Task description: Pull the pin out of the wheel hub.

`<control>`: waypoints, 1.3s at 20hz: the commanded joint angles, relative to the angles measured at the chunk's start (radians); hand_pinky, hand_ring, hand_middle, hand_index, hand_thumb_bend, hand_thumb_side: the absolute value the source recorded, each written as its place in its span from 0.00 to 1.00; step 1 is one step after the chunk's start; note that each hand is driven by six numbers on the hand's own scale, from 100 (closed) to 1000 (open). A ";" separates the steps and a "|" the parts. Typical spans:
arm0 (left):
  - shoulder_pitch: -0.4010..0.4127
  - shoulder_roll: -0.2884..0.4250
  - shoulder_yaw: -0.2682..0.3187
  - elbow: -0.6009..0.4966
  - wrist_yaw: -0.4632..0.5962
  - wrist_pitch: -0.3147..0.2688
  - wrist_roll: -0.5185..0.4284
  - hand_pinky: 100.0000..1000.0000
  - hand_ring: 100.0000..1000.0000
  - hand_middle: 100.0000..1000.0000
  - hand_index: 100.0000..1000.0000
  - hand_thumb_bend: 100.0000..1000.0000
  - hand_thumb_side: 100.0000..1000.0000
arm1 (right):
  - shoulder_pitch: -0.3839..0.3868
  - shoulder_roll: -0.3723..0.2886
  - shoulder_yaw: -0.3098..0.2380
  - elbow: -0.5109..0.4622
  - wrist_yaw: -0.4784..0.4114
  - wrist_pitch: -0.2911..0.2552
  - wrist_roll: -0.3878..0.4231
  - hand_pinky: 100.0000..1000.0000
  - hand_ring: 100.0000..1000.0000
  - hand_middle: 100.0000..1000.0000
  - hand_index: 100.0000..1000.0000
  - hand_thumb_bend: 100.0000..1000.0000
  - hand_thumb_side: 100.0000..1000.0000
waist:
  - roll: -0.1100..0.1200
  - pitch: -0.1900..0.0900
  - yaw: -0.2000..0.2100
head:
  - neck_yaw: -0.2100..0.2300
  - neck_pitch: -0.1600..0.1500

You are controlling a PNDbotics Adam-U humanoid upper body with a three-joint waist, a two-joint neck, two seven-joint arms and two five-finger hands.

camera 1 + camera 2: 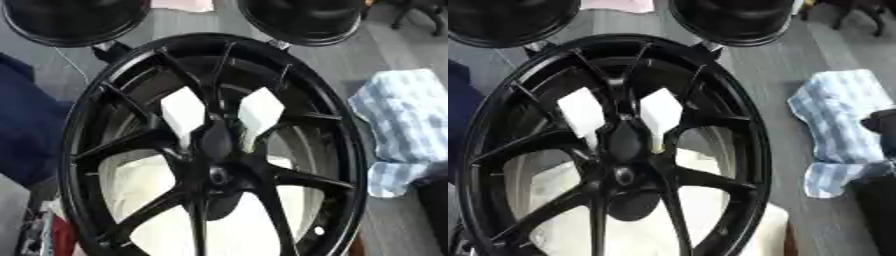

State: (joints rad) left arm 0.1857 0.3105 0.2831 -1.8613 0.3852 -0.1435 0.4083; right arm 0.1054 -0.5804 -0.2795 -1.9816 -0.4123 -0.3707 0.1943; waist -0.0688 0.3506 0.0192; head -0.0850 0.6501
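A large black multi-spoke wheel fills both views, its face tilted toward me. The hub sits just below the middle, with a small round ring at its centre. Just above it lies a dark oval part. I cannot make out a pin apart from these dark shapes. Two white cube-shaped pieces sit between the upper spokes. Neither of my hands shows in either view.
White padding shows through the lower spokes. Two more black round rims stand behind the wheel. A blue-and-white checked cloth lies on the grey floor at right, with a dark shape at its edge. Dark blue fabric is at left.
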 commanded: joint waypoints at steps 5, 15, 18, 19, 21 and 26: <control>0.014 0.023 0.007 -0.009 -0.019 0.000 0.003 0.78 0.56 0.55 0.77 0.01 0.96 | 0.013 -0.433 -0.014 -0.018 -0.015 -0.308 -0.032 0.82 0.75 0.69 0.63 0.24 0.25 | -0.003 -0.019 -0.004 | 0.010 0.008; 0.014 0.038 -0.002 -0.013 -0.028 0.004 -0.002 0.78 0.56 0.55 0.77 0.01 0.96 | -0.140 -0.649 0.073 -0.018 0.121 -0.344 -0.010 0.82 0.78 0.72 0.68 0.32 0.31 | -0.023 -0.023 0.024 | -0.021 0.016; 0.013 0.041 -0.004 -0.014 -0.031 0.004 -0.004 0.78 0.56 0.55 0.77 0.01 0.96 | -0.172 -0.685 0.115 -0.018 0.201 -0.352 0.031 0.82 0.79 0.73 0.70 0.35 0.31 | -0.027 -0.021 0.031 | -0.032 0.018; 0.013 0.042 -0.005 -0.015 -0.032 0.004 -0.005 0.78 0.56 0.55 0.77 0.01 0.96 | -0.181 -0.696 0.132 -0.018 0.231 -0.355 0.046 0.81 0.79 0.73 0.70 0.36 0.31 | -0.028 -0.021 0.034 | -0.036 0.019; 0.010 0.045 -0.009 -0.015 -0.032 0.006 -0.009 0.78 0.56 0.55 0.77 0.01 0.96 | -0.201 -0.712 0.165 -0.018 0.289 -0.365 0.073 0.81 0.80 0.74 0.71 0.37 0.32 | -0.030 -0.020 0.040 | -0.044 0.020; 0.003 0.048 -0.017 -0.013 -0.033 0.009 -0.016 0.78 0.56 0.55 0.77 0.01 0.96 | -0.246 -0.729 0.244 -0.018 0.386 -0.391 0.128 0.82 0.80 0.75 0.72 0.41 0.31 | -0.033 -0.019 0.058 | -0.061 0.015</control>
State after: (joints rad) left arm 0.1906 0.3340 0.2653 -1.8611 0.3601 -0.1326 0.3973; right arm -0.1312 -1.2631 -0.0403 -1.9887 -0.0508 -0.7553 0.3089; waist -0.1060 0.3460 0.0784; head -0.1396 0.6675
